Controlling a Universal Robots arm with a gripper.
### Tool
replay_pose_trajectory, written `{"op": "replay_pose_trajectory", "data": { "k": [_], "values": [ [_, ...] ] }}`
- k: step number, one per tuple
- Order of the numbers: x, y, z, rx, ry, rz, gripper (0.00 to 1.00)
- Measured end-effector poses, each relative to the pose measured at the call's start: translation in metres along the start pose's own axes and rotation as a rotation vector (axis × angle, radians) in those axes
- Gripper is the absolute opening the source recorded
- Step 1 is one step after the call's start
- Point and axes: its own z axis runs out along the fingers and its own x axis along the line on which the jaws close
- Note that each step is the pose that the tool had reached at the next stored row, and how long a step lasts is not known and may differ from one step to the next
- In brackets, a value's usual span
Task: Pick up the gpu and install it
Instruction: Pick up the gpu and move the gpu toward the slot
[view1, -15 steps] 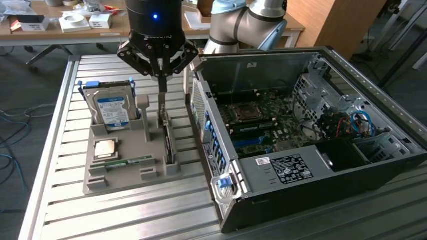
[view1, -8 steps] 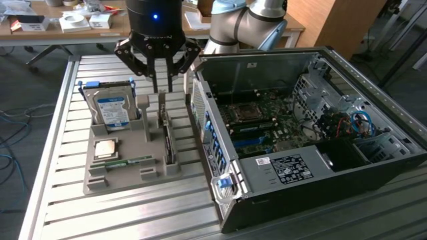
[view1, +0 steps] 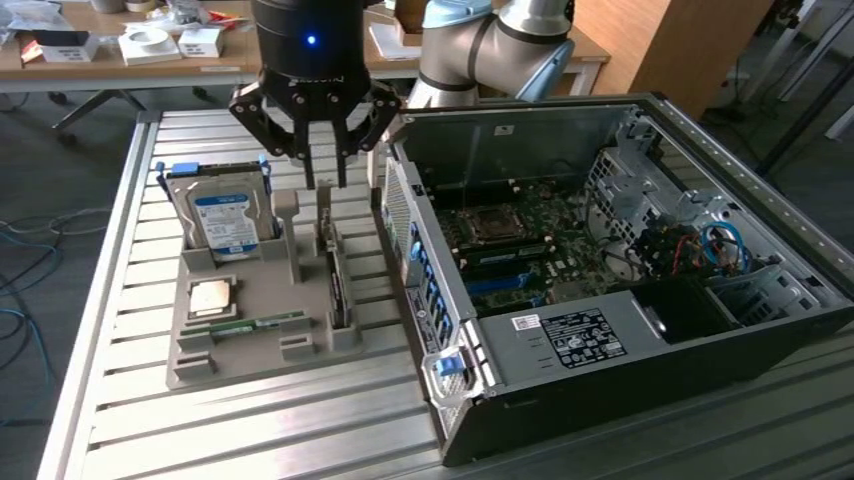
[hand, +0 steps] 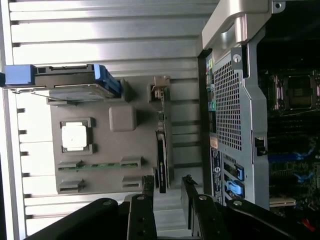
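The gpu (view1: 335, 278) is a thin dark card standing on edge in a slot of the grey holder tray (view1: 254, 358), with its pale metal bracket (view1: 324, 212) at the far end. In the wrist view the gpu (hand: 161, 155) runs along the tray's side nearest the computer case. My gripper (view1: 326, 184) hangs above the bracket end of the card. Its fingers are apart with nothing between them. The fingertips (hand: 148, 184) sit either side of the line of the card, a little above it; my gripper (hand: 167, 183) is open.
The tray also holds a silver hard drive (view1: 227, 215) standing upright, a CPU (view1: 214, 297) and a green memory stick (view1: 248, 324). An open computer case (view1: 607, 330) lies at the exterior view's right, its motherboard (view1: 521, 245) exposed. The slatted metal table (view1: 120, 400) carries everything.
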Motion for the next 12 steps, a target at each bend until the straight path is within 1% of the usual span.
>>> {"op": "replay_pose_trajectory", "data": {
  "k": [12],
  "values": [
    [0.001, -0.001, 0.0218, 0.0, 0.0, 0.0, 0.36]
  ]
}}
